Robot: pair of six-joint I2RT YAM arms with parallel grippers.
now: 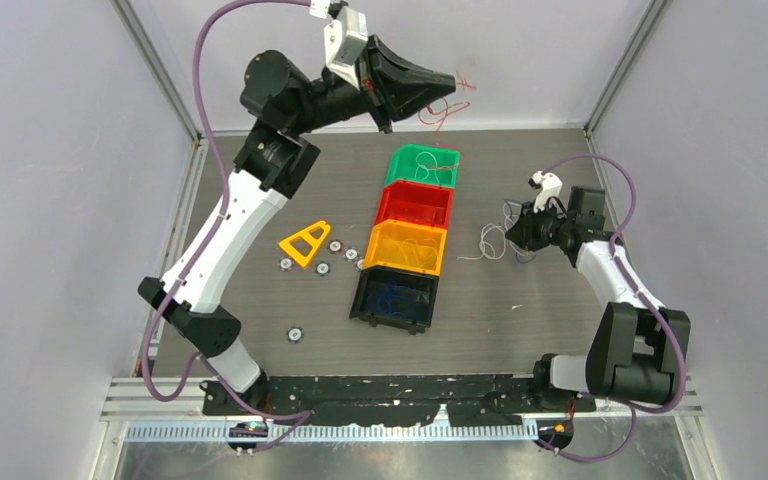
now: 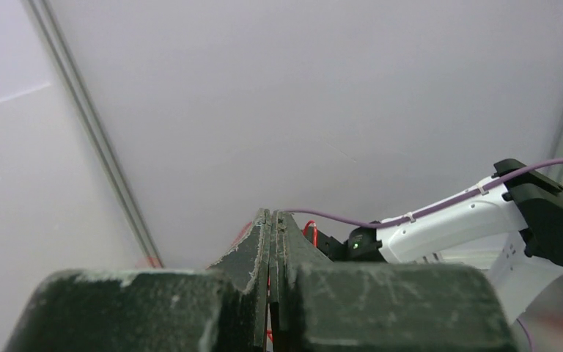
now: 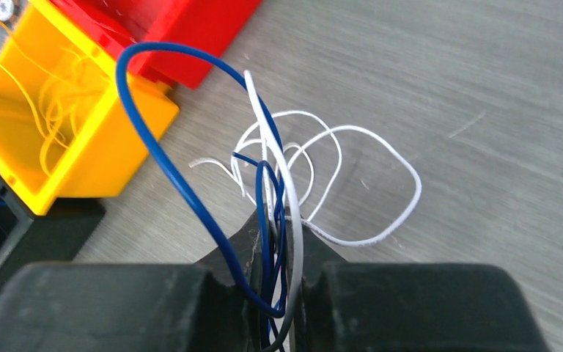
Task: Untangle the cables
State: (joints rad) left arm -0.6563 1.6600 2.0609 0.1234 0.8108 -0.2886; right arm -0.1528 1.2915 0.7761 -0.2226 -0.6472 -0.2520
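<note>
The left pincer (image 1: 448, 90) is hanging high above the far edge of the tabletop (image 1: 540, 170). Its flat, scuffed dark fingers (image 2: 260, 246) are pressing together on a thin red cable (image 1: 448, 108), which is dangling in loose curls below the tips. Holding it this high is probably meant to let the strand hang clear of everything else. The right pincer (image 3: 275, 235) is sitting low near the right edge, clamping shut on a tangle (image 3: 264, 183) of glossy blue and white cables. One blue strand is arcing up in a springy hoop, while the white ones are looping flat over the grey, wood-grained surface. Pinning the knot like this is likely serving as an anchor, so single strands can be drawn out. Four smooth plastic bins are standing in a row down the middle: green (image 1: 396, 165), red (image 1: 410, 215), yellow (image 1: 372, 250) and black (image 1: 360, 298). The yellow one is holding pale yellow wire and the black one blue, which suggests sorting by colour.
</note>
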